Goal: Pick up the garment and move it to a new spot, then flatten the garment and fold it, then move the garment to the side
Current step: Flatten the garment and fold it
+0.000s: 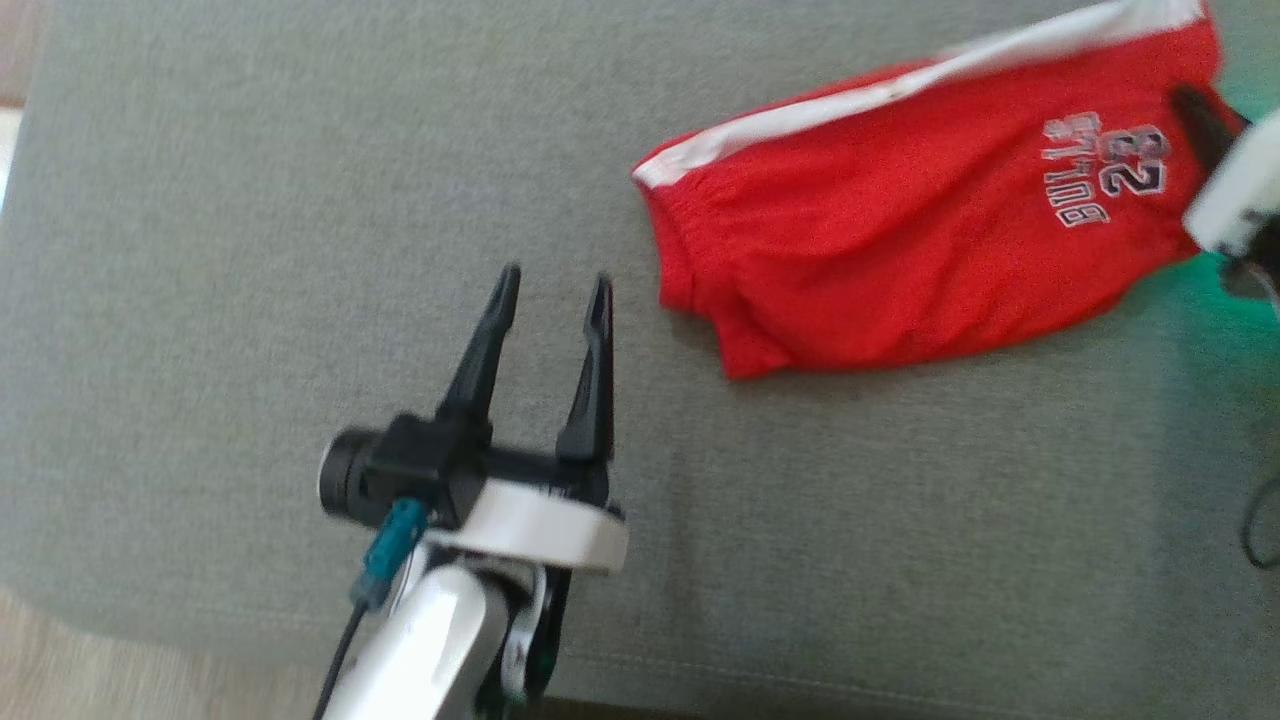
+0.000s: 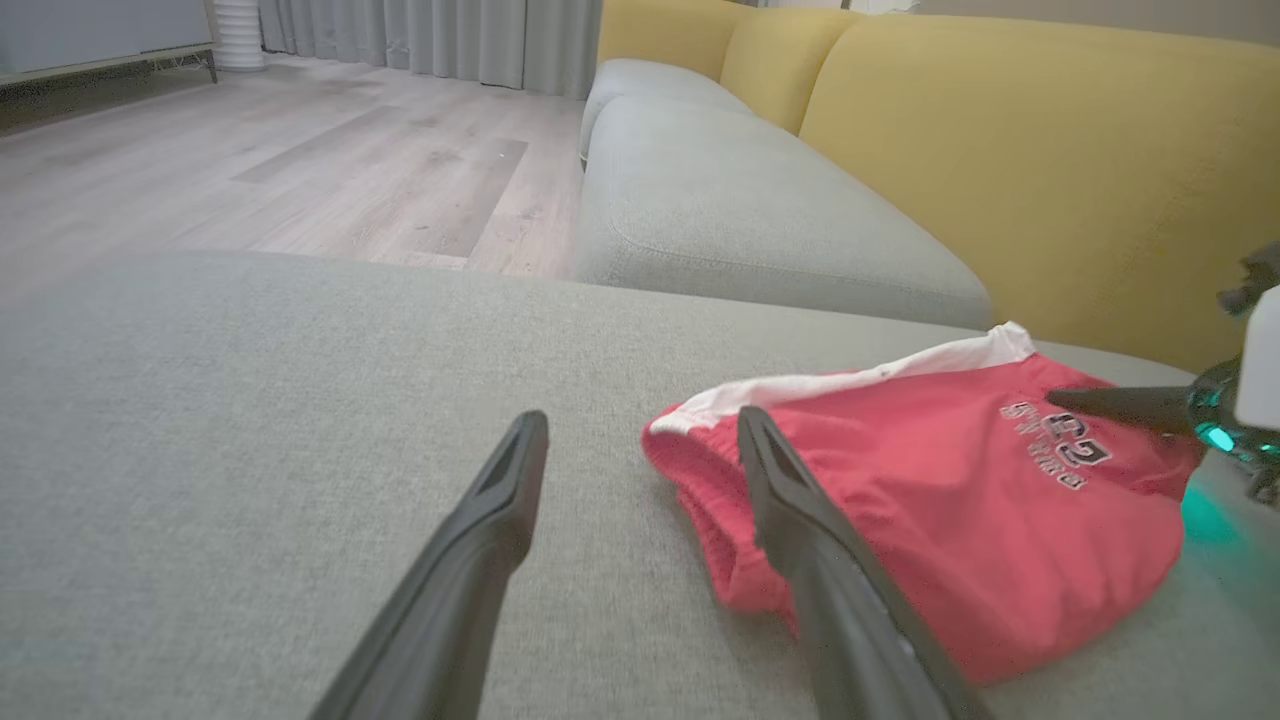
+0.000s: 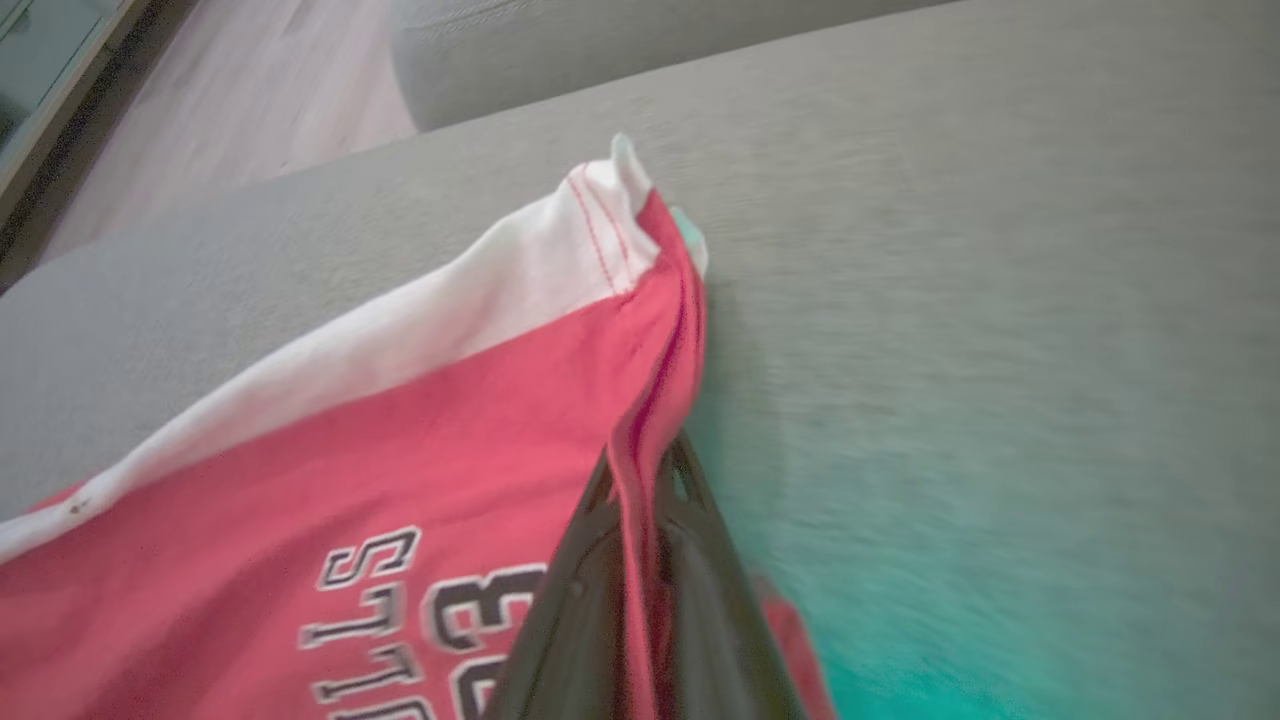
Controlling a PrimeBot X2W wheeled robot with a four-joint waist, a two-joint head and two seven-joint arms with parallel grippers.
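The garment (image 1: pixel 900 220) is a pair of red shorts with a white side stripe and a printed number, lying at the upper right of a grey cushion. My right gripper (image 1: pixel 1195 110) is at its right edge, fingers shut on a fold of the red cloth; the right wrist view shows the garment (image 3: pixel 350 440) pinched in my right gripper (image 3: pixel 640 470). My left gripper (image 1: pixel 555 290) hovers open over bare cushion just left of the waistband. In the left wrist view my left gripper (image 2: pixel 640 440) frames the near end of the garment (image 2: pixel 950 500).
The grey cushion (image 1: pixel 300 250) spreads wide to the left and front. A yellow sofa back (image 2: pixel 1050 170) rises behind it, with another grey seat cushion (image 2: pixel 720 210) beyond. Wooden floor (image 2: pixel 250 160) lies past the cushion's left edge.
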